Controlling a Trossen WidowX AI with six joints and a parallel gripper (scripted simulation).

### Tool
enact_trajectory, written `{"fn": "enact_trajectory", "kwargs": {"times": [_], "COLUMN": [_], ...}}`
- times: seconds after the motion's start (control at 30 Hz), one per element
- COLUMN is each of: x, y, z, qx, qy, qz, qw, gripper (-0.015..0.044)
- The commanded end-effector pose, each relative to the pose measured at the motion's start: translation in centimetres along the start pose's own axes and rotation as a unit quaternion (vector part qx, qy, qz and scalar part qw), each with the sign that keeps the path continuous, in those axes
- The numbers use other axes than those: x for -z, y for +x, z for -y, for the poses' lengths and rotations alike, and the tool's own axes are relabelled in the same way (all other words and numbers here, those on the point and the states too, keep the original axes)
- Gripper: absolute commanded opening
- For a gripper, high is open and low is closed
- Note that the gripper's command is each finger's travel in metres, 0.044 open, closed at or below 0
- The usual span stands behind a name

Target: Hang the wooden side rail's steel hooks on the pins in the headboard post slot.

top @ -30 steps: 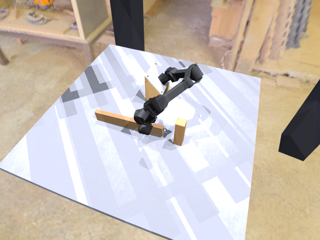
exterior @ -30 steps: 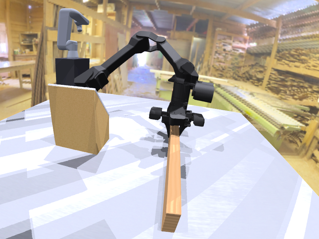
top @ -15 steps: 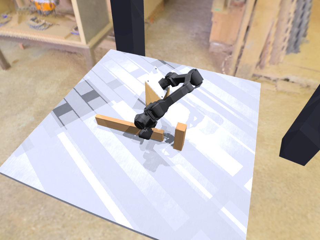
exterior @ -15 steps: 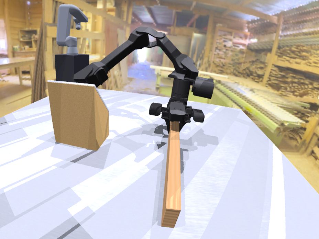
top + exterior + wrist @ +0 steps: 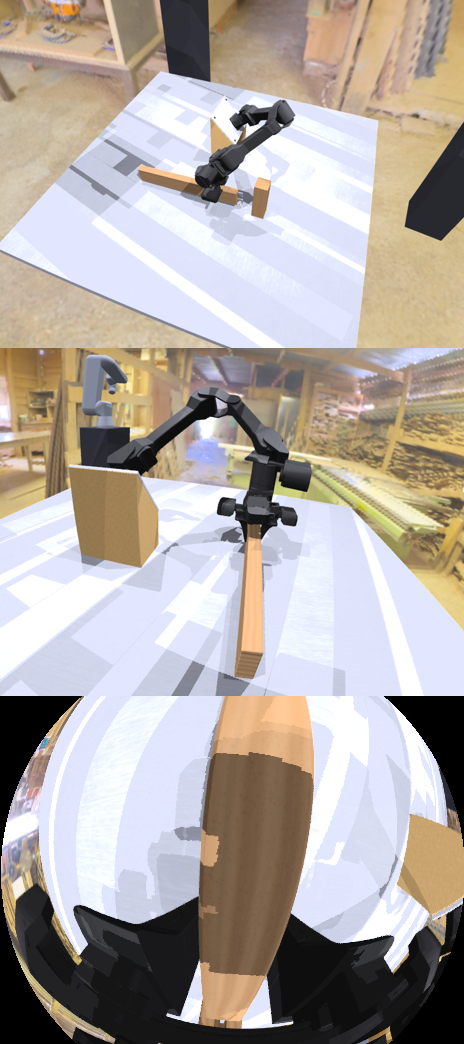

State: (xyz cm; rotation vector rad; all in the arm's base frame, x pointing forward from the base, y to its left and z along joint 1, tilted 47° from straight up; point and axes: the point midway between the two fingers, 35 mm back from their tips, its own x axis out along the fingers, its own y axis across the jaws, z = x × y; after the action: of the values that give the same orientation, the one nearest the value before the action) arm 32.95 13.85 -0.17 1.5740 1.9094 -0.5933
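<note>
The fingers (image 5: 254, 533) had the rail (image 5: 168, 182) (image 5: 253, 591) (image 5: 257, 846) clamped, hooks (image 5: 240, 196) short of the post (image 5: 261, 198)! A skewed approach risked the hooks missing the pins.

1. Top view: arm (image 5: 258, 139) (image 5: 173, 428) covers a stretch of the rail (image 5: 168, 180) (image 5: 252, 606) (image 5: 255, 846); contact between jaws and wood hidden beneath it.
2. Same view: hooks (image 5: 240, 197) too small for their shape to be read. Slot and pins of the post (image 5: 260, 199) can't be made out.
3. Exterior: hooks hidden behind jaws and arm. Foot of arm masked by the tan block (image 5: 218, 136) (image 5: 108, 512) (image 5: 435, 861).
4. Wrist: rail runs off the top edge; tan block cut at right.
5. Table (image 5: 149, 277) (image 5: 299, 591) (image 5: 135, 796) cropped at bottom in top and exterior views.
6. Top view: workshop background (image 5: 142, 26) blurred.
</note>
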Motion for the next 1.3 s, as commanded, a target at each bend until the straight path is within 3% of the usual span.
{"fn": "enact_trajectory", "kwargs": {"times": [0.0,1.27], "x": [0.06,0.49], "y": [-0.34,-0.17], "z": [-0.29,-0.06], "qx": [-0.005,-0.005], "qy": [0.0,0.0], "qz": [0.001,0.001], "qw": [1.0,1.0], "gripper": [0.0,0.0]}}
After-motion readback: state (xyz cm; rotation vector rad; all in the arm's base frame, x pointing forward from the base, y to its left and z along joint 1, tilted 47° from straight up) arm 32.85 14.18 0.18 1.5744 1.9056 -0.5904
